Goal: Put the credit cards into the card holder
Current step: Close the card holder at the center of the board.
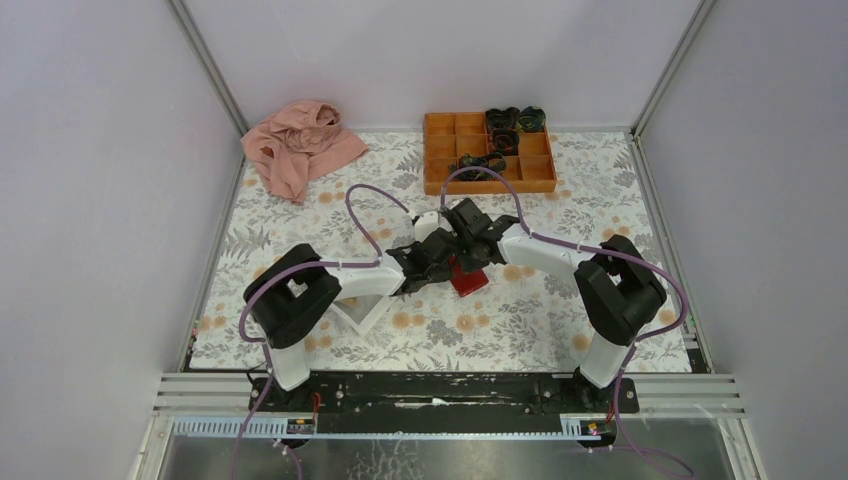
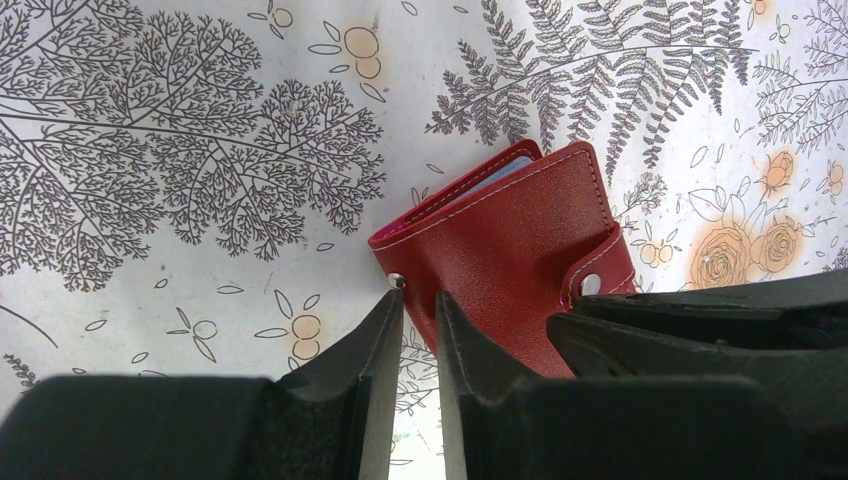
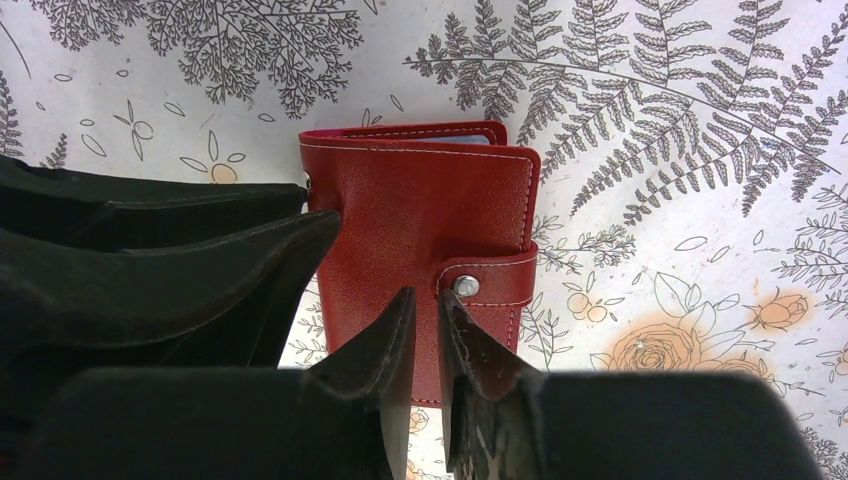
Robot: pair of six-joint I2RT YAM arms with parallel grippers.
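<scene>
Left end effector (image 2: 420, 300) and right end effector (image 3: 425, 298) barely spread, pinching nothing; I'd pin the holder (image 2: 510, 250) with left, unsnap tab (image 3: 492, 282) with right.

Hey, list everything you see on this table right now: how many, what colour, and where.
card holder: one, dark red, mid-table, folded
cards: pale blue edge visible, in the holder's top
box: one, orange, far edge, right of centre
tangled bits: several, dark, in the box's right compartments
cloth: one, pink, far left corner
tray: one, white, near left, partly under the left arm
tablecloth: one, white floral, over the table
left gripper: black, at the holder's edge, jaws a slit apart
right gripper: black, over the holder by its snap tab, jaws a slit apart
</scene>
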